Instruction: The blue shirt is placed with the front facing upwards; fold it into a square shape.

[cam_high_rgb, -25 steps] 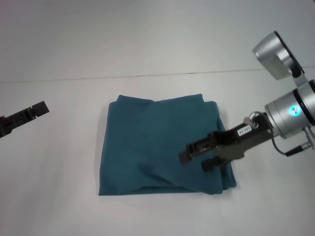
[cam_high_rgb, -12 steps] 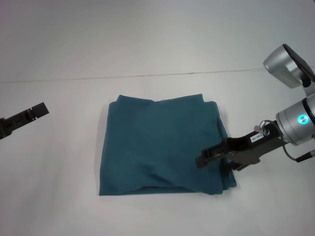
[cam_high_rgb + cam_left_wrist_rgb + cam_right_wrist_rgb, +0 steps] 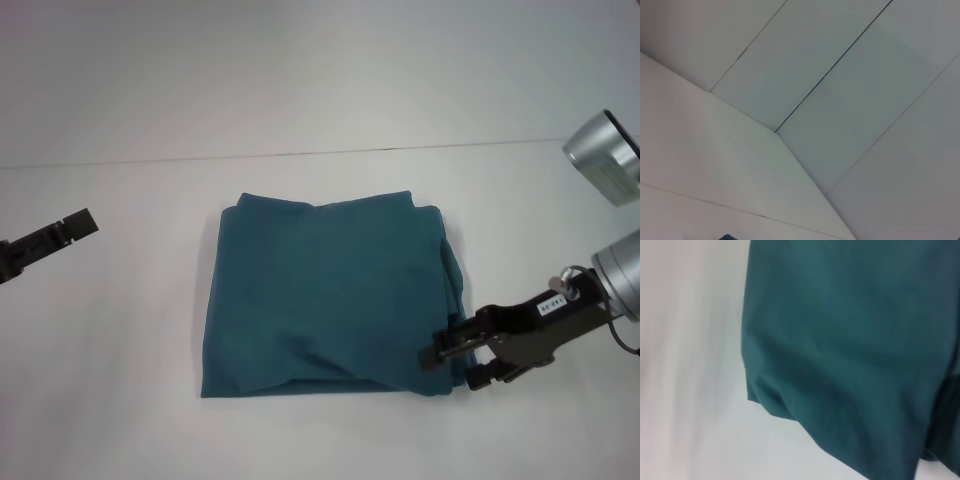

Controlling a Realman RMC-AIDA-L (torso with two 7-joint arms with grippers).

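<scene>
One second on, my right claw [image 3: 463, 362] has backed off the shirt [image 3: 325, 295].
Its fingers sit wide open, holding nothing, at the folded square's near right corner on the desk [image 3: 120, 400]; folding looks finished.

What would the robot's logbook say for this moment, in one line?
shirt: folded square, flat on table | right gripper: at shirt's near right corner, holding nothing | left gripper: off to left, apart
</scene>
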